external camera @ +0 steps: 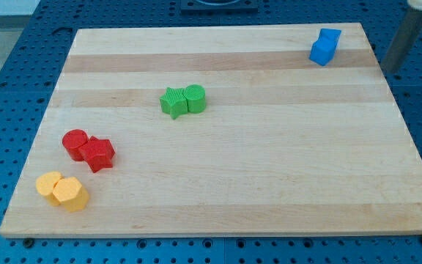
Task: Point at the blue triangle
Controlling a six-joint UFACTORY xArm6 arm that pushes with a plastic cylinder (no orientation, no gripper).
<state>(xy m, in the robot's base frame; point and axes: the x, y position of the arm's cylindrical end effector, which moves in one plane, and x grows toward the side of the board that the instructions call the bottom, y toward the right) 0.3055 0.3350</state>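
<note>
Jaws do not exist on this rod; my tip [391,70] rests near the board's [269,183] right edge at the view's top right. Just to its left sits the blue triangle [324,47], apart from it.

Blue block [325,46], possibly triangular, resting near board's top-right corner

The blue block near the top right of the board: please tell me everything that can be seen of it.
The blue block is a small, solid-looking piece in bright, matte blue; its exact shape is hard to make out. It rests on the wooden board near the view's top right corner, touching another blue block. My tip is to its right, beyond the board's edge, apart from it.
</note>
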